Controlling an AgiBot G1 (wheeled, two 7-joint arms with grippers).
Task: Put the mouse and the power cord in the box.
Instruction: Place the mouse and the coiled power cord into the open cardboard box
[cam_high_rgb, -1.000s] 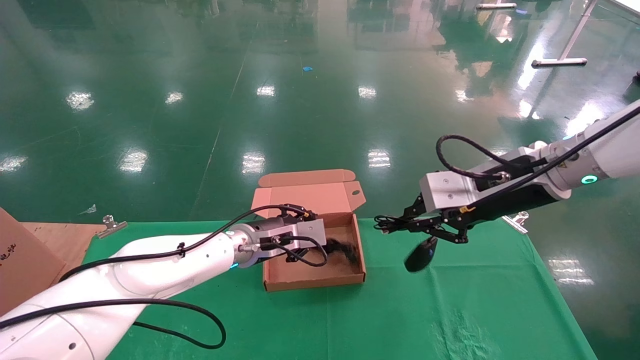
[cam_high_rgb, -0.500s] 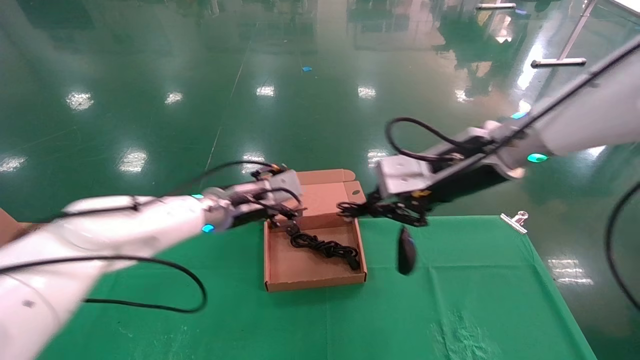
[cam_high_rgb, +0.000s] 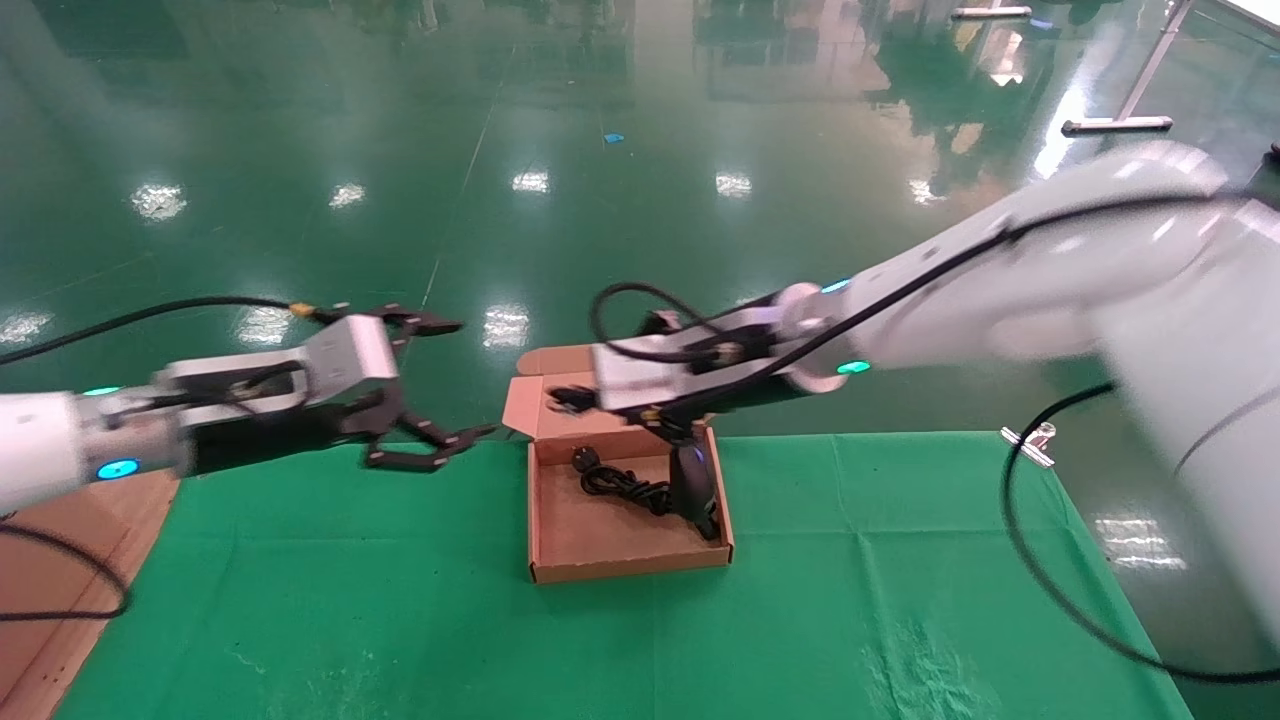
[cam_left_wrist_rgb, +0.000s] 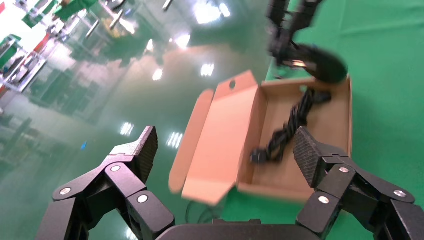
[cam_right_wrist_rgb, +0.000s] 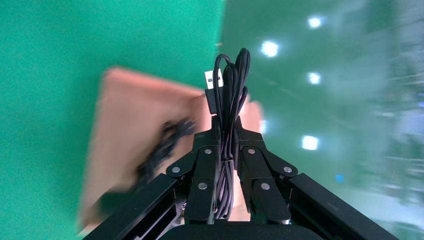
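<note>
The tan box (cam_high_rgb: 560, 540) lies open on the green cloth, lid folded back. The black power cord (cam_high_rgb: 618, 486) rests inside it, also in the left wrist view as the power cord (cam_left_wrist_rgb: 289, 131). My right gripper (cam_high_rgb: 600, 402) hovers over the box's far side, shut on the coiled thin cable (cam_right_wrist_rgb: 230, 90) of the mouse. The mouse (cam_high_rgb: 691, 478) dangles from it just above the box's right part, over the cord. My left gripper (cam_high_rgb: 432, 390) is open and empty, left of the box beyond the table's far edge, its fingers (cam_left_wrist_rgb: 142, 150) wide apart.
A green cloth (cam_high_rgb: 900, 600) covers the table, held by a metal clip (cam_high_rgb: 1032, 444) at the far right edge. Bare brown board (cam_high_rgb: 50, 600) shows at the left. Glossy green floor lies beyond the far edge.
My left gripper let go of the power cord in the box, opened and drew back to the left. My right arm swung left, carrying the hanging mouse over the box.
</note>
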